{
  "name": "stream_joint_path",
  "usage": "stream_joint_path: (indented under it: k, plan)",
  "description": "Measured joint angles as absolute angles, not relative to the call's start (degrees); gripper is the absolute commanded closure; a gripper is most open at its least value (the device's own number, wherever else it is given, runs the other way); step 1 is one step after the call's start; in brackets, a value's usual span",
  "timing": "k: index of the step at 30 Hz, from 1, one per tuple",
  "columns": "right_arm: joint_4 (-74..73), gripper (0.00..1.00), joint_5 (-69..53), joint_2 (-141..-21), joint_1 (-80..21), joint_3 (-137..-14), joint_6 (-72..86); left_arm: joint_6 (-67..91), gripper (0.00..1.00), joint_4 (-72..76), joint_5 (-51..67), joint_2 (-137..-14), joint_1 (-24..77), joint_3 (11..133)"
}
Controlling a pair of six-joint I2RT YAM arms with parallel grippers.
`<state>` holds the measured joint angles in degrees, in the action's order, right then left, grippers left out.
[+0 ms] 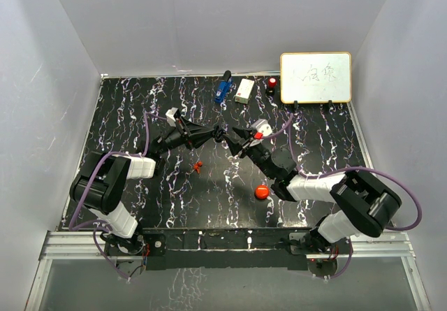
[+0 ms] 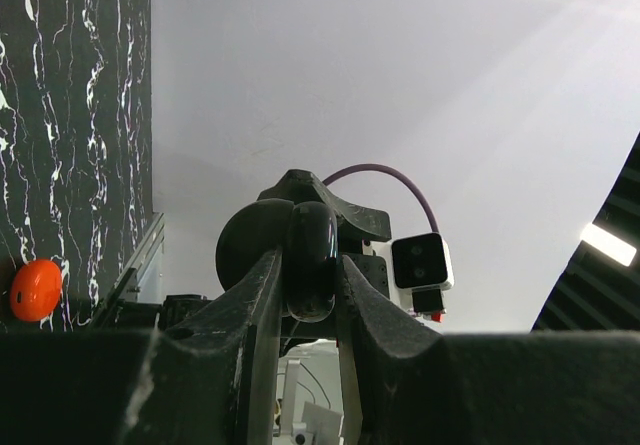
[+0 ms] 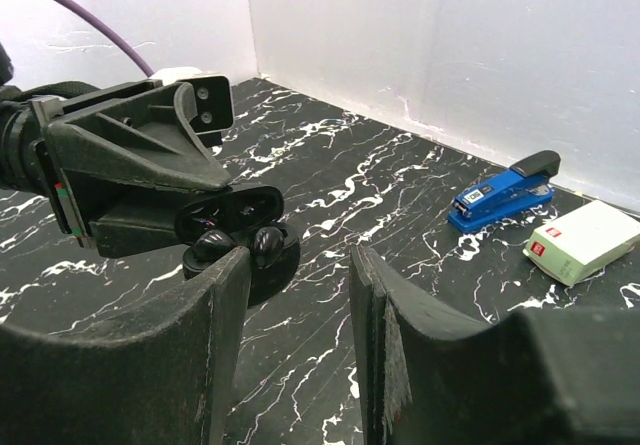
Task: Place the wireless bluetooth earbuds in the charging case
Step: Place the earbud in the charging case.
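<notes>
Earbuds about half in, at a guess. Glossy black earbud (image 3: pixel 266 245) apparently seated in round black charging case (image 3: pixel 232 208), pinched between left gripper (image 2: pixel 310 262) jaws. Tiny red figure-shaped thing (image 1: pixel 198 165) lying on black marbled table (image 1: pixel 140 108), well apart. Right gripper (image 3: pixel 300 255) partly open, empty.

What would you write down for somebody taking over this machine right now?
Left gripper: shut on the open charging case.
Right gripper: open and empty, pointed at the case.
Black earbud: seems to sit in the case, though the view is too dark to be sure.
Red figure-shaped thing: loose on the table, nearer the grippers than the arm bases.
Left to do: check the black earbud.
</notes>
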<state>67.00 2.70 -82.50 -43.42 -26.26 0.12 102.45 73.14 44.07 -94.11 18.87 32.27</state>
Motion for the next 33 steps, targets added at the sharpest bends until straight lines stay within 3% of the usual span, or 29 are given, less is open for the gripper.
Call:
stream_joint_path:
  k: [24, 27, 33]
  plan:
    - [66.8, 0.56, 6.9, -83.2, -43.4, -26.9, 0.5, 102.0, 1.0, 73.0, 44.1, -94.1, 18.9, 32.3]
    - [63.1, 0.55, 9.1, -81.0, -43.4, -26.9, 1.9, 102.0, 1.0, 72.9, 43.3, -94.1, 18.9, 32.4]
    - [48.4, 0.45, 12.1, -75.1, -43.4, -29.9, 5.6, 102.3, 1.0, 73.2, 39.0, -96.6, 18.9, 34.3]
